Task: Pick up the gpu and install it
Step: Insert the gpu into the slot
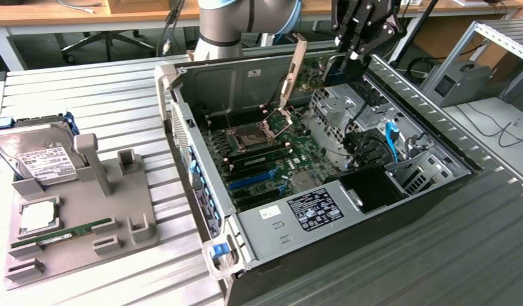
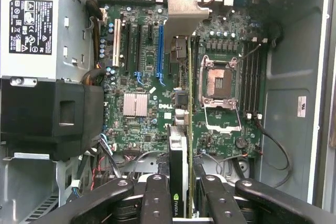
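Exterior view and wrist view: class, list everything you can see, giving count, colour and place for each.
computer case: one, black and grey, open, mid-table
motherboard: one, green, inside case
power supply: one, grey, inside case
gpu: one, black with tan bracket, above motherboard
holder: one, grey, exterior view's left
hard drive: one, silver, on holder
RAM stick: one, green, on holder
table: one, grey, under everything
arm: one, grey and blue, beyond case
fingers: one pair, black, shut on gpu
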You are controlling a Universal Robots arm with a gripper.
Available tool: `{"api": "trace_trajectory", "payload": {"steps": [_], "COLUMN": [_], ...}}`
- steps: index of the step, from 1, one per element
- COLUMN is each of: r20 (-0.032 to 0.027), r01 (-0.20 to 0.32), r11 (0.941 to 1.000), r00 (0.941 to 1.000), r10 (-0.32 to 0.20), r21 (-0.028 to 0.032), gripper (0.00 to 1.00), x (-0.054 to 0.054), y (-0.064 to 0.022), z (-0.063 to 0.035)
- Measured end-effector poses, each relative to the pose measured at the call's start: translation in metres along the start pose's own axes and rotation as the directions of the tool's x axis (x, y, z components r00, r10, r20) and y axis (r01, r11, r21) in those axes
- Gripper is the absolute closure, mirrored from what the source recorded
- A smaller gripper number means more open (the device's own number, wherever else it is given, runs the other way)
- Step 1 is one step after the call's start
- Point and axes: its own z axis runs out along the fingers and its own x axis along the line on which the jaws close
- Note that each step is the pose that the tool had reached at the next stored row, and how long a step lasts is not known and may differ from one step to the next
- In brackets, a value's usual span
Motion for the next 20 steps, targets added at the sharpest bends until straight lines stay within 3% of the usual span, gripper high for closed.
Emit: {"api": "trace_trajectory", "payload": {"steps": [3, 5, 9, 12, 15, 20], "r20": [0.0011, 0.003, 0.0036, 0.004, 0.0046, 0.0048], "r01": [-0.029, -0.074, -0.084, -0.084, -0.084, -0.083], "r11": [0.9996, 0.9973, 0.9964, 0.9963, 0.9958, 0.9955], "r00": [0.9996, 0.9973, 0.9964, 0.9965, 0.9965, 0.9965], "r10": [0.029, 0.074, 0.084, 0.084, 0.084, 0.083], "r21": [0.0006, 0.0016, 0.002, 0.0149, 0.0365, 0.044], "gripper": [0.73, 0.73, 0.73, 0.73, 0.73, 0.73], "x": [0.0, 0.0, 0.0, 0.0, -0.001, -0.001], "y": [0.0001, 0.0001, 0.0021, 0.0072, 0.0133, 0.0251], "z": [0.0002, 0.0004, 0.0006, 0.0017, 0.0035, 0.0063]}}
